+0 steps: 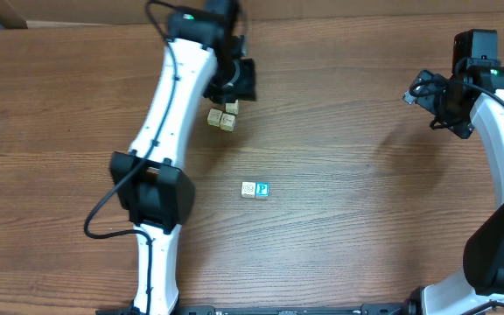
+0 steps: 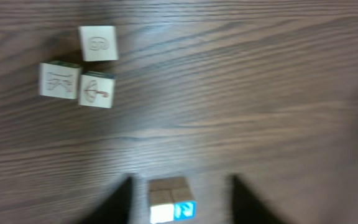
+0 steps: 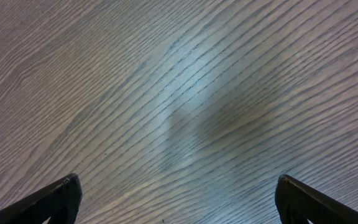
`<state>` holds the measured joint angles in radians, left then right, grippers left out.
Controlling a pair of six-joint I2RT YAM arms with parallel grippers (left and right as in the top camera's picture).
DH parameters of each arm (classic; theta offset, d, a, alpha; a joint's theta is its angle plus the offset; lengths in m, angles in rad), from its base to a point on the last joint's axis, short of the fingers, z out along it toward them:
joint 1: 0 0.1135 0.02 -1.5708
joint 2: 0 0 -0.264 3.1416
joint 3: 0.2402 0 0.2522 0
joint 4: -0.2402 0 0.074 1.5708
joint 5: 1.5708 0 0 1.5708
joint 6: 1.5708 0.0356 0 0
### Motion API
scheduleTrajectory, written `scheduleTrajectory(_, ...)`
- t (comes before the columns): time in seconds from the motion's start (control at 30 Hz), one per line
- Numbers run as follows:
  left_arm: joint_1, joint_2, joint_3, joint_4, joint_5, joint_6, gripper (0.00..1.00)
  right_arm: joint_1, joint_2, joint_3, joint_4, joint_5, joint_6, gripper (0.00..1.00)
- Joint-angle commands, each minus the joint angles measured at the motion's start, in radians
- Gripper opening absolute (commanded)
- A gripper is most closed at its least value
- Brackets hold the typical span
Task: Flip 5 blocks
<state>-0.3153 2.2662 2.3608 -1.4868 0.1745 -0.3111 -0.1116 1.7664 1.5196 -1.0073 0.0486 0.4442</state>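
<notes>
Blocks (image 1: 227, 122) lie on the desk (image 1: 348, 227), three clustered, two side by side nearby; left fingers (image 2: 123, 205) and right fingers (image 3: 55, 202) both spread apart.

Wood-grain table (image 1: 348, 227): three-block cluster (image 1: 227, 122), two-block pair (image 1: 255, 189) apart.

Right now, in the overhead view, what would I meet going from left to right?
Cluster of three blocks → cream line-marked block → blue P block → right arm.
</notes>
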Motion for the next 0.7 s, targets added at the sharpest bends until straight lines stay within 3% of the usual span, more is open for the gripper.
scheduleTrajectory(0.0, -0.047, 0.018, -0.003, 0.001, -0.276, -0.103, 0.68, -0.001, -0.015, 0.013, 0.003, 0.001, -0.007, 1.00)
scheduleTrajectory(0.03, -0.053, 0.018, -0.004, -0.001, -0.312, -0.130, 0.74, -0.001, -0.015, 0.013, 0.003, 0.001, -0.007, 1.00)
scheduleTrajectory(0.1, -0.055, 0.018, -0.010, 0.003, -0.318, -0.146, 0.75, -0.001, -0.015, 0.013, 0.003, 0.001, -0.007, 1.00)
scheduleTrajectory(0.17, -0.052, 0.018, -0.021, 0.005, -0.315, -0.137, 0.49, -0.001, -0.015, 0.013, 0.003, 0.001, -0.007, 1.00)
scheduleTrajectory(0.23, -0.044, 0.019, -0.037, 0.006, -0.316, -0.125, 0.42, -0.001, -0.015, 0.013, 0.003, 0.001, -0.007, 1.00)
scheduleTrajectory(0.37, -0.019, 0.019, -0.077, 0.029, -0.299, -0.043, 0.51, -0.001, -0.015, 0.013, 0.003, 0.001, -0.007, 1.00)
scheduleTrajectory(0.5, 0.002, 0.019, -0.140, 0.101, -0.203, 0.063, 0.51, -0.001, -0.015, 0.013, 0.003, 0.001, -0.007, 1.00)
scheduleTrajectory(0.67, 0.007, 0.019, -0.245, 0.208, -0.219, 0.072, 0.52, -0.001, -0.015, 0.013, 0.003, 0.001, -0.007, 1.00)
